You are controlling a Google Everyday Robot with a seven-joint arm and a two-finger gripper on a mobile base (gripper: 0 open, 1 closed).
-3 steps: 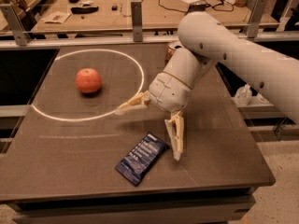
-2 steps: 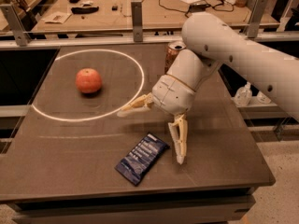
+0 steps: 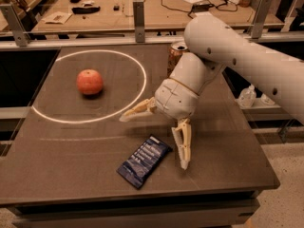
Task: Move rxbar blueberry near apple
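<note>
The rxbar blueberry (image 3: 144,161), a flat dark navy wrapper with pale text, lies on the dark table near its front edge. The apple (image 3: 90,81), round and red-orange, sits inside a white painted circle at the back left. My gripper (image 3: 154,140) hangs just above the bar's far end with its fingers spread wide: one finger (image 3: 138,110) points left, the other (image 3: 183,146) points down beside the bar's right end. It holds nothing. The bar is about two hand lengths from the apple.
An orange-brown drink can (image 3: 176,54) stands behind my arm, partly hidden by it. The white circle (image 3: 139,91) marks the table's back left. The table's front edge (image 3: 142,194) is close to the bar. A workbench with cables lies beyond.
My gripper has shifted slightly forward and right, staying spread open above the bar. The bar and the apple have not moved.
</note>
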